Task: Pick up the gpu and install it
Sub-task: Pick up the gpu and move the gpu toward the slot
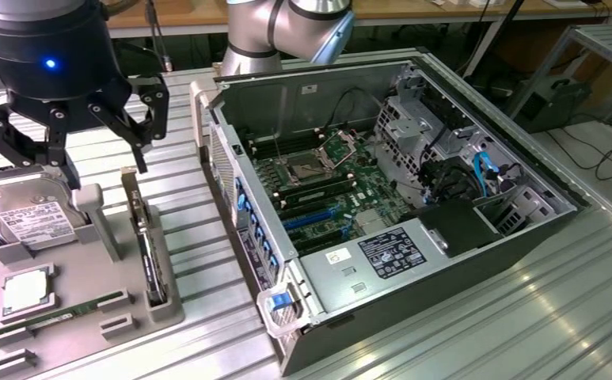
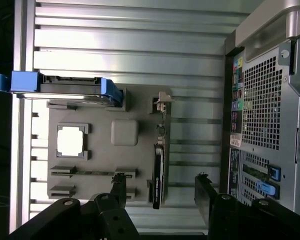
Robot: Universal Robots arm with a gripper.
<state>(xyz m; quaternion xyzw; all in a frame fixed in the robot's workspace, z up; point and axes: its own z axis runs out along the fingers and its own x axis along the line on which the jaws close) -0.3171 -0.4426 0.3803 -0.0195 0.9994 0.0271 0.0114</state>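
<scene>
On a ribbed aluminium bench (image 1: 517, 317), beside an open black computer case (image 1: 390, 198), the thin dark gpu (image 1: 147, 245) stands on edge in a grey slotted holder (image 1: 84, 293). The black gripper (image 1: 105, 162) hovers above it, jaws spread wide and empty. The pick-up step is in hand, and a grasp would likely call for the fingers to straddle the card's flat faces.

End effector (image 1: 105, 170): black body and fingers, one small blue light glowing on the body.
Gpu (image 2: 158, 172): dark, near black along its edge, pale silver at the bracket end.
Holder tray (image 1: 94, 269): plain matte grey.
Hard drive (image 1: 26, 214): silver with a white printed label.
Carrier rails (image 2: 17, 81): blue.
Memory stick (image 1: 62, 313): green.
Desk (image 1: 496, 317): bright silver metal, ribbed in parallel slats.
Computer case (image 1: 412, 317): black outside, grey metal inside.
Motherboard (image 1: 327, 178): green.
Slots (image 1: 308, 215): blue.
Cables (image 1: 485, 170): bright blue.
Sticker (image 1: 390, 253): black with white print.
Rear grille (image 2: 262, 100): grey, evenly perforated with small holes.
</scene>
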